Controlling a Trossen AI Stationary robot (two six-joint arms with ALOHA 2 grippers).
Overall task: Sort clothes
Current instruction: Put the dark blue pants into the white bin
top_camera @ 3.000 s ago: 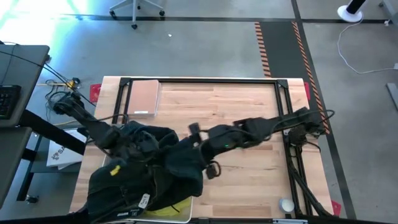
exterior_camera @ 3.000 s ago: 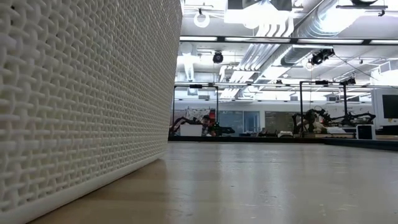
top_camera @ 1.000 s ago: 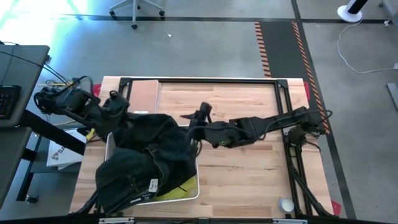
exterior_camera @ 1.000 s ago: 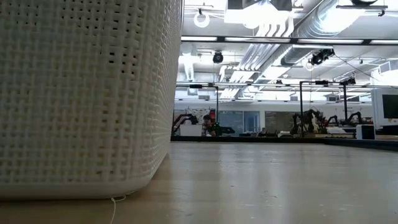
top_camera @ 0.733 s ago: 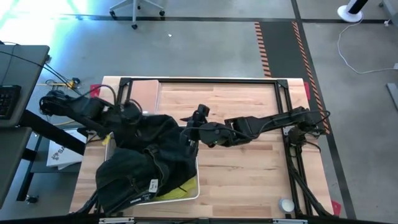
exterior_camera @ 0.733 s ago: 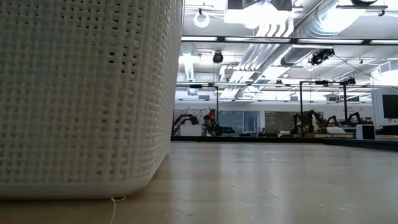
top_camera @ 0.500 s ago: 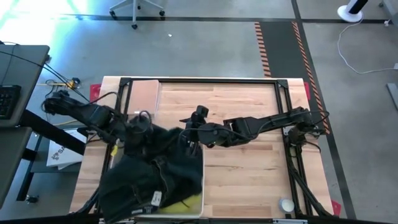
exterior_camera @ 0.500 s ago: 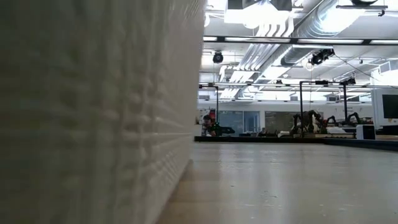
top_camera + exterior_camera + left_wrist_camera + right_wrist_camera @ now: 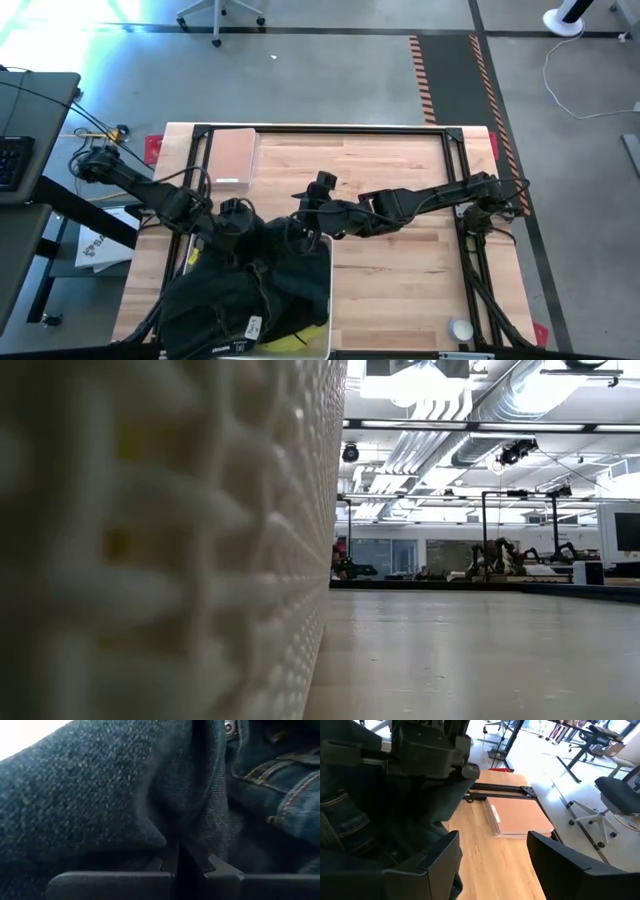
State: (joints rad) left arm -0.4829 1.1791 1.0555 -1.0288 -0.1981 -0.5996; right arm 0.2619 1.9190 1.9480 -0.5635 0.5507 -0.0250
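Note:
A heap of dark clothes [image 9: 250, 280] fills and overhangs a white woven basket [image 9: 324, 300] at the table's near left. Dark denim jeans [image 9: 100, 795] lie on top, and a bright yellow garment [image 9: 300, 338] shows at the near edge. My left gripper [image 9: 238, 218] points steeply down into the far side of the heap, shut on the jeans. My right gripper [image 9: 298, 232] stands open at the basket's far right corner, beside the clothes; between its fingers [image 9: 495, 865] shows only the table. In the low view the basket's wall [image 9: 150, 540] fills the left half. My left gripper [image 9: 178, 857] pinches a fold of the jeans' denim [image 9: 172, 837] between its two shut fingertips, coming from above on a steep slant. One layer or several, I cannot tell. The jeans lie slack on the heap in the basket. My right gripper: whether one finger [image 9: 437, 857] touches the dark cloth beside it, I cannot tell.
A tan flat board [image 9: 232, 155] lies at the far left of the table, also in the right wrist view [image 9: 517, 820]. A black frame [image 9: 330, 130] runs along the table's far edge and sides. A small white round thing [image 9: 460, 328] sits at the near right. Bare wood lies right of the basket.
My left gripper has moved a little sideways over the heap and down, rolling as it went. The basket has slid to the right and now looms larger in the low view.

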